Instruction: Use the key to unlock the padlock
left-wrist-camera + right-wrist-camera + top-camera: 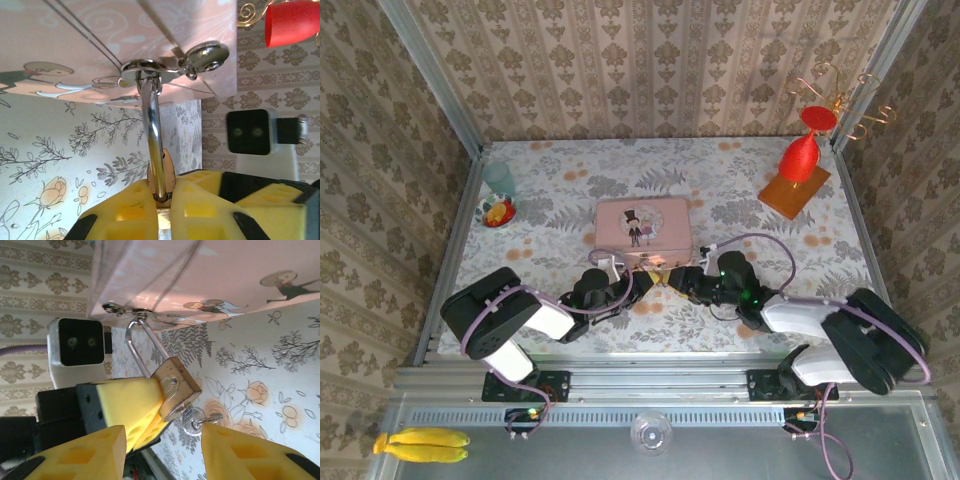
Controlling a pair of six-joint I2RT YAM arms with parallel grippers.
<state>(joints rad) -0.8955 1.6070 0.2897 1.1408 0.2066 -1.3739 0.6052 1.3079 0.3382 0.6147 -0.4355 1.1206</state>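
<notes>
Padlock (175,385), small and brass with a thin silvery shackle (152,135), hangs from the clasp (200,54) of the pink box (642,225). The shackle looks seated at both ends, so the padlock is judged not yet unlocked. The key (192,422) sits in its underside. The left gripper (161,200) has its jaws clamped on the padlock. The right gripper (162,437) has its jaws apart, holding nothing. 2 steps likely remain: turning the key and freeing the shackle.

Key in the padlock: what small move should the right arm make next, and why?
Probably close the right gripper on the key, ready to turn it: the key sits in the underside of the padlock, the right jaws stand open either side of it, and the left gripper clamps the padlock body.
</notes>
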